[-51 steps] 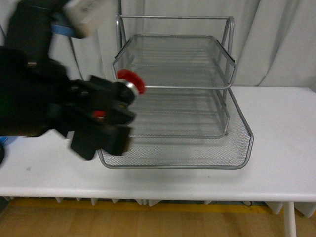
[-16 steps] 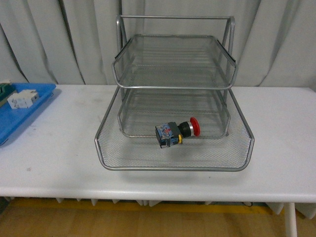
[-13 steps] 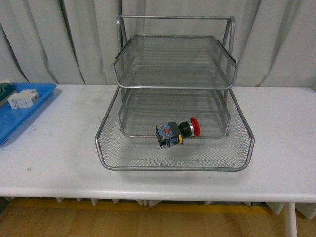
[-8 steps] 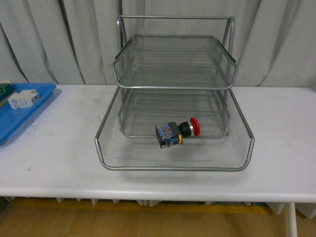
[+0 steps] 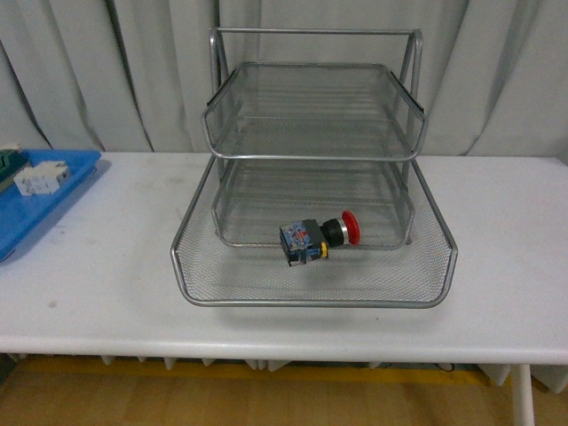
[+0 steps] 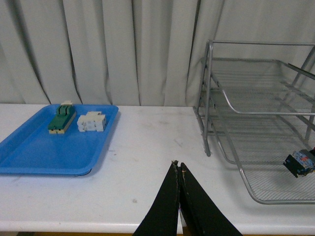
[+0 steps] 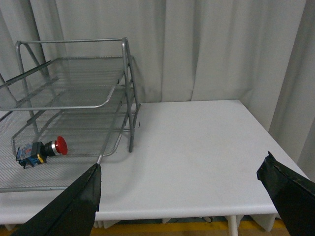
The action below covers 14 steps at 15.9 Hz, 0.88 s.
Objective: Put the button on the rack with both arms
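On the white table, the button lies sideways (red cap rightward) on the bottom shelf of the rack. The left gripper is pinched closed on nothing, and the right gripper is spread wide.

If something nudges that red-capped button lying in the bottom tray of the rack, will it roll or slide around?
Probably not far. The button lies on its side, and its blocky blue-and-black body should stop a full roll. Its round end might make it pivot instead. The rack's wire mesh likely adds some grip.
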Tool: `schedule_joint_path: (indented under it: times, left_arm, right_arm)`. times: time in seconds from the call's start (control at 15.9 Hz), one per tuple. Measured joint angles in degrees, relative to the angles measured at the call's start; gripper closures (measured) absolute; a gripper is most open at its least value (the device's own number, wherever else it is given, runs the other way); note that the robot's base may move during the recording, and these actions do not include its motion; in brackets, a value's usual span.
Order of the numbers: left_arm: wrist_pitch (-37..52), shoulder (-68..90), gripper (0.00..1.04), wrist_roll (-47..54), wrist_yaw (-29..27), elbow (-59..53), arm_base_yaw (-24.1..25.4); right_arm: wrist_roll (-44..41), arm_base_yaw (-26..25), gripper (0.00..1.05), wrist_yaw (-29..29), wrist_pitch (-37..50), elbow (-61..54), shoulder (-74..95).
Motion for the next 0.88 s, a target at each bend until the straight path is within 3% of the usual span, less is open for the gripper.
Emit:
schedule_joint_path:
  times: [0.19, 0.32, 0.5, 0.57, 0.63, 0.69, 0.76, 0.82, 0.88]
  left_arm:
    - [-3.0, -2.9, 1.03, 0.0, 0.0, 0.0, 0.0]
    - [-12.3, -12.3, 1.03, 0.0, 0.0, 0.0, 0.0]
    - [-13.0, -12.2, 1.03, 0.0, 0.0, 0.0, 0.0]
    - [-13.1, -12.2, 0.93, -0.1, 0.0, 0.0, 0.0]
    - [-13.1, -12.2, 0.80, -0.1, 0.0, 0.0, 0.0]
    - [-13.1, -12.2, 0.67, -0.1, 0.1, 0.0, 0.0]
    - [-13.1, -12.2, 0.55, -0.1, -0.1, 0.0, 0.0]
    - [-13.1, -12.2, 0.36, -0.1, 0.0, 0.0, 0.0]
    - [-13.1, -12.2, 0.24, -0.1, 0.0, 0.0, 0.0]
  right_arm:
    - [0.0, 0.0, 0.06, 0.0, 0.0, 0.0, 0.0]
    - [0.0, 0.0, 0.06, 0.0, 0.0, 0.0, 0.0]
    - [0.0, 0.0, 0.06, 0.0, 0.0, 0.0, 0.0]
    - [0.0, 0.0, 0.06, 0.0, 0.0, 0.0, 0.0]
    - [1.4, -1.3, 0.06, -4.2, -2.6, 0.6, 0.7]
    - [4.1, -5.5, 0.06, -14.4, -4.0, 1.8, 6.1]
    - [6.7, -5.6, 0.06, -20.3, -1.0, 2.4, 13.1]
    - [8.4, -4.0, 0.06, -22.2, 6.0, 4.1, 23.8]
    - [9.3, -3.0, 0.06, -20.2, 10.3, 5.9, 31.9]
